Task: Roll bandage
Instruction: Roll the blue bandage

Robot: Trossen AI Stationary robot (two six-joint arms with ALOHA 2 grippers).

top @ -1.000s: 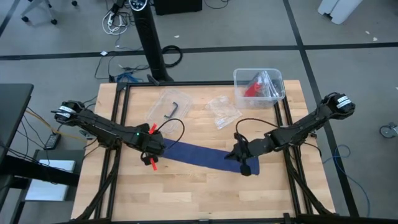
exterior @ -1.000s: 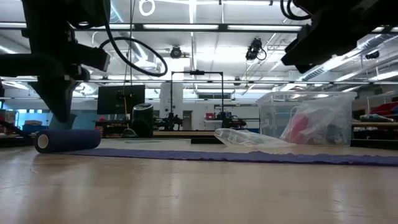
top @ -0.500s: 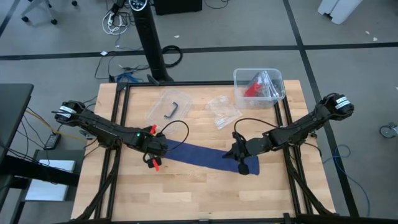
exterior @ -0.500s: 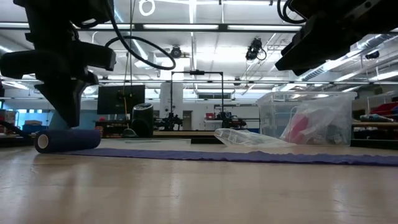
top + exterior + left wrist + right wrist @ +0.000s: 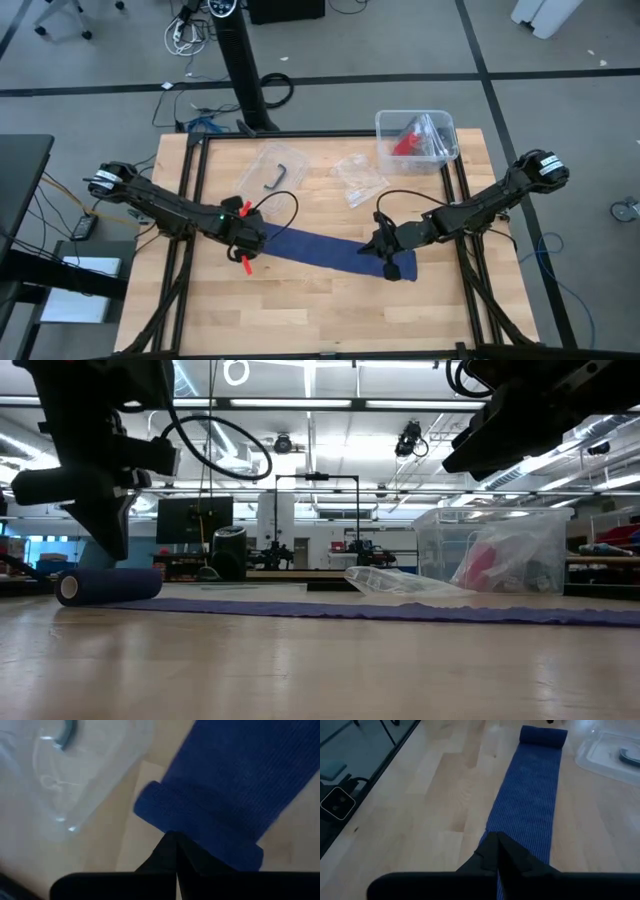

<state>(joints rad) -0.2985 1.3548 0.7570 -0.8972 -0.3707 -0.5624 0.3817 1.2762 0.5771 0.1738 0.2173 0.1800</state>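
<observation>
Two dark robot arms bend over a wooden table (image 5: 320, 300) where a navy-blue bandage (image 5: 325, 249) lies stretched across the middle, one end already wound into a small roll (image 5: 97, 586). The left gripper (image 5: 247, 240) stands just above that rolled end, its fingers pressed together with nothing between them; its own wrist camera shows the closed tips meeting at the roll's edge (image 5: 197, 832). The right gripper (image 5: 384, 246) holds over the opposite, flat end of the strip, its fingers likewise drawn together and empty, the tips pointing down the length of the fabric (image 5: 530, 805) toward the roll at the far end. Whether either gripper actually touches the cloth cannot be told. Beyond the bandage, toward the table's far edge, lie a clear plastic lid holding a dark hooked piece and a clear plastic bag beside it. A clear plastic bin (image 5: 416, 138) with a red item (image 5: 405, 141) inside sits at the far right corner.
</observation>
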